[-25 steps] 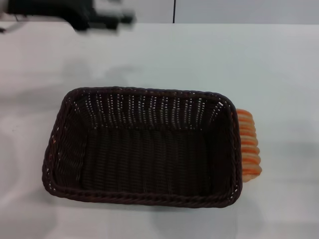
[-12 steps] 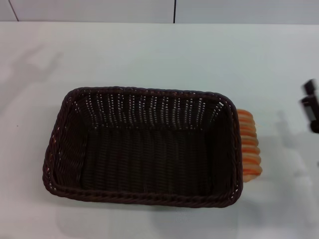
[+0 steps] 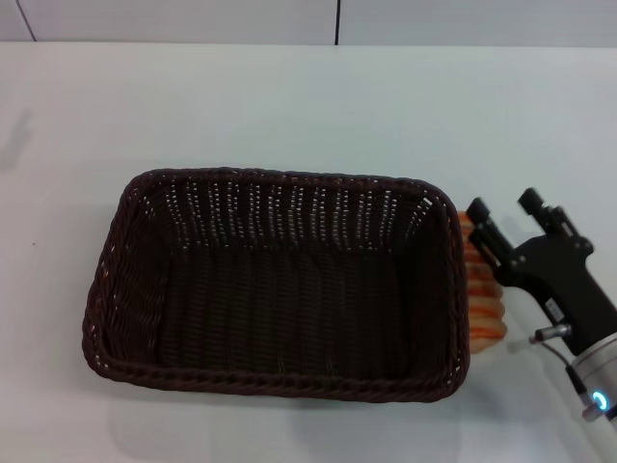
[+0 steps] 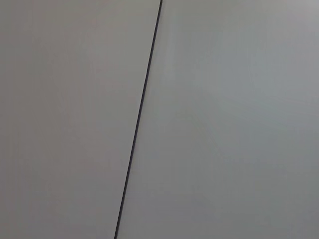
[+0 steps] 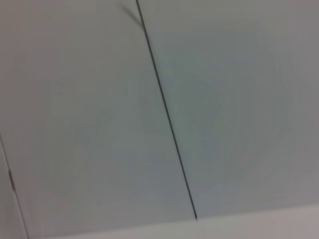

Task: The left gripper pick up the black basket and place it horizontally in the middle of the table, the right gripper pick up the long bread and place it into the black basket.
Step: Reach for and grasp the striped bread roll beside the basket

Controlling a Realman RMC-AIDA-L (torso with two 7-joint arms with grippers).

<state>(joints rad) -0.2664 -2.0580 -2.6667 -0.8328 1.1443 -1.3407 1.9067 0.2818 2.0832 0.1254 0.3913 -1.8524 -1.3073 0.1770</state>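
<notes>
The black basket [image 3: 275,285] stands lengthwise across the middle of the white table [image 3: 289,106], open side up and empty. The long bread [image 3: 485,311] lies right against the basket's right end, orange stripes up, partly hidden by the basket's rim and by my right gripper. My right gripper [image 3: 502,204] reaches in from the lower right and hovers over the bread's far half, with its jaws open and empty. My left gripper is out of view. Both wrist views show only a grey wall with a dark seam.
A grey panelled wall [image 3: 337,19] runs behind the table's far edge. White tabletop shows around the basket on the left, behind it and to the right of the bread.
The left arm, at the top left a second ago, has left the view. My right gripper came in from the right edge and now hovers over the bread. Basket and bread have not moved.
</notes>
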